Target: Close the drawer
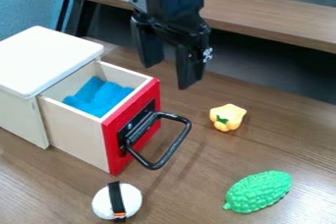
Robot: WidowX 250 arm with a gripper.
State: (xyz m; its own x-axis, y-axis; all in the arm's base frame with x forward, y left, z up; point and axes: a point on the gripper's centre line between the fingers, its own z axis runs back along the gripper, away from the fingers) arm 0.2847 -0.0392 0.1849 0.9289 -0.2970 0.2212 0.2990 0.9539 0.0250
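I'm hanging my gripper point(171, 75) downward, fingers apart, near one drawer point(134, 137), which is jutting from one box point(42, 58); one blue cloth point(99, 96) is lying inside it, one yellow pepper point(227, 117), one green vegetable point(259, 191) and one white ball point(132, 199) outside.

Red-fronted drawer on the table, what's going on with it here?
The black two-finger gripper hangs near the red-fronted wooden drawer, its fingers apart and nothing between them. The drawer stands pulled out of its white-topped box, with a crumpled blue cloth inside, so it is not closed yet. Nothing grips its black loop handle. The job is presumably to push the drawer shut.
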